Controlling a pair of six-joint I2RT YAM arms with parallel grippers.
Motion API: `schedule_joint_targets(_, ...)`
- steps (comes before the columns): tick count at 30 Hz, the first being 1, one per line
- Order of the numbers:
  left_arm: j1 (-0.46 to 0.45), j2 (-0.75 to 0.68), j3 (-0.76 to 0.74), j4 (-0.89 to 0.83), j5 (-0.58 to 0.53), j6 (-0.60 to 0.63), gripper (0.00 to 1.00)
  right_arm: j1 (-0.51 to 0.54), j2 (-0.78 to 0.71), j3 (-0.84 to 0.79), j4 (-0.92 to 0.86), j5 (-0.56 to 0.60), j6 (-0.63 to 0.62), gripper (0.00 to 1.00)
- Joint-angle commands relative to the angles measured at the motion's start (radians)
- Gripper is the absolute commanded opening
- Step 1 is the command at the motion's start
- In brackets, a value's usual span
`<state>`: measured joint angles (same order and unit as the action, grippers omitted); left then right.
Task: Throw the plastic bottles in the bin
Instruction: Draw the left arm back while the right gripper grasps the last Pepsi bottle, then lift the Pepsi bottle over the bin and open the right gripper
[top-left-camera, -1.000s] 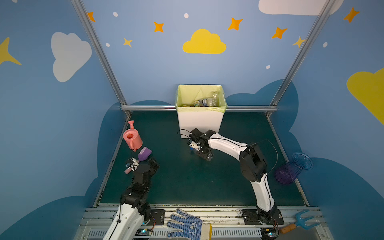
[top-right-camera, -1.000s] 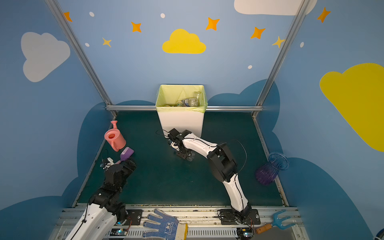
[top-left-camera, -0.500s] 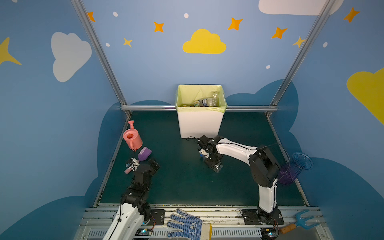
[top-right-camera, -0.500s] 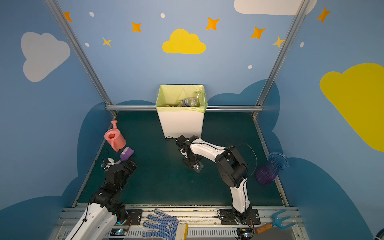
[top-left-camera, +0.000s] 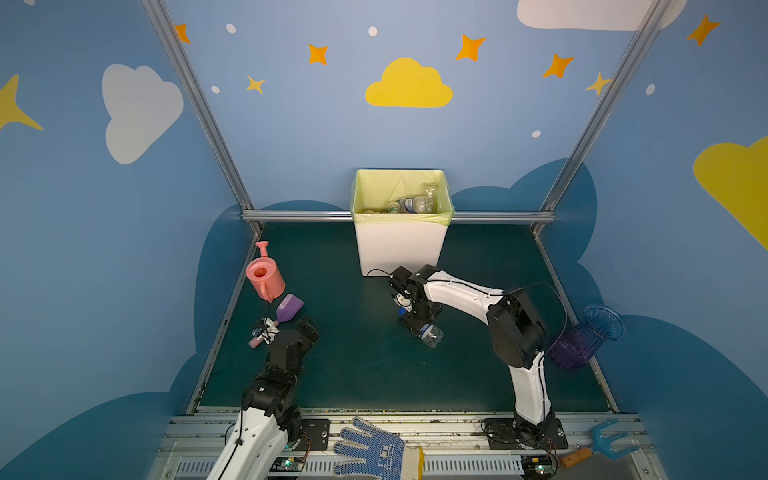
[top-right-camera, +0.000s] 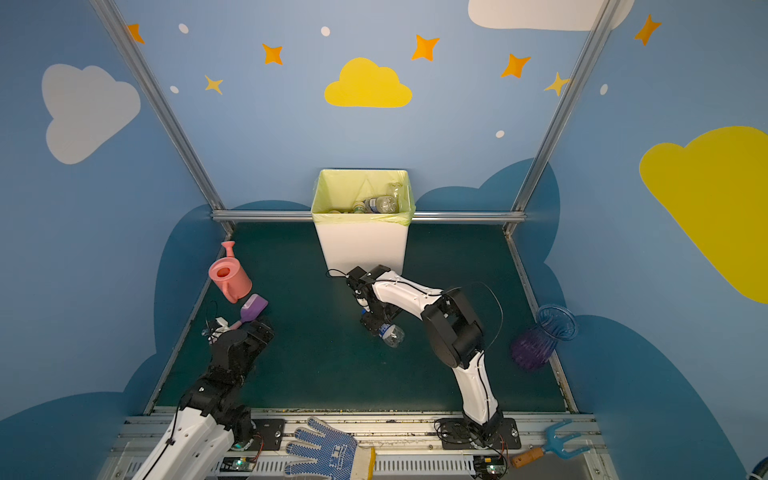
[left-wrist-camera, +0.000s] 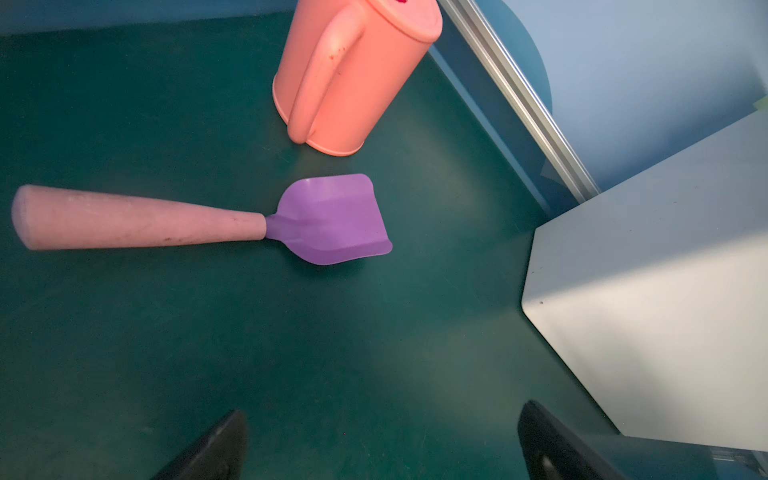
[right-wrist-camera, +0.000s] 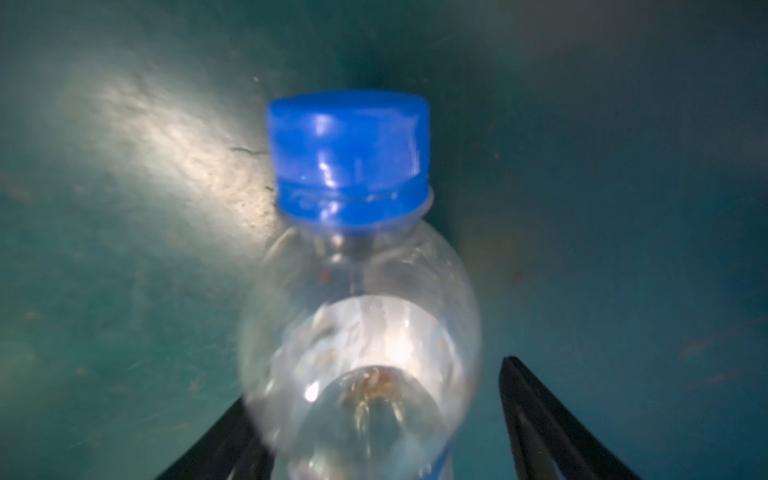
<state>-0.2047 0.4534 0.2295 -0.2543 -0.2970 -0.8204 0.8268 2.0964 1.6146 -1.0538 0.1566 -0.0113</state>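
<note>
Your right gripper (right-wrist-camera: 374, 386) stands over a clear plastic bottle (right-wrist-camera: 361, 316) with its jaws apart. One finger is at the bottle's side and the other is clear of it with a visible gap, so nothing is clamped. The bottle lies on its side on the green mat (top-left-camera: 357, 374), in front of the bin (top-left-camera: 401, 249) and not in it. Its blue cap (right-wrist-camera: 349, 153) is at the end nearest the wrist camera. Straddling the body behind the shoulder looks sensible to me: the wall there is wide and roughly even, whereas the neck and cap would slip. A thin, empty bottle will probably dent and roll, so close squarely across it.

Other bottles (top-left-camera: 415, 204) already lie in the lined bin. It is much taller than this one, so expect a high lift over the rim.

In both top views the right arm rises from its base at the near edge, with the elbow high on the right. The forearm reaches towards the middle and the wrist is bent down at the mat.

Your left gripper (left-wrist-camera: 382, 440) is wide apart and empty. That arm is folded low, facing the purple scoop (left-wrist-camera: 332, 218) and the pink watering can (left-wrist-camera: 353, 75), neither of which belongs in the bin.
</note>
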Motion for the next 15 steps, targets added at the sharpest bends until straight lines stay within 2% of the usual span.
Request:
schedule_joint_targets(1,0.003,-0.010,-0.009,-0.014,-0.010,0.001,1.00,0.005,0.046,0.041,-0.065,0.003,0.001,0.79)
schedule_joint_targets(3,0.004,-0.010,-0.009,-0.014,-0.009,0.001,1.00,0.007,0.065,0.062,-0.072,0.012,-0.002,0.75)
schedule_joint_targets(6,0.004,-0.009,-0.009,-0.016,-0.010,0.003,1.00,0.013,0.082,0.087,-0.077,0.017,-0.002,0.60)
schedule_joint_targets(9,0.004,-0.008,-0.009,-0.015,-0.011,0.004,1.00,0.016,0.085,0.104,-0.079,0.009,-0.004,0.51)
schedule_joint_targets(15,0.005,0.009,-0.011,0.001,-0.016,0.013,1.00,0.011,0.011,0.145,-0.071,-0.022,-0.007,0.46)
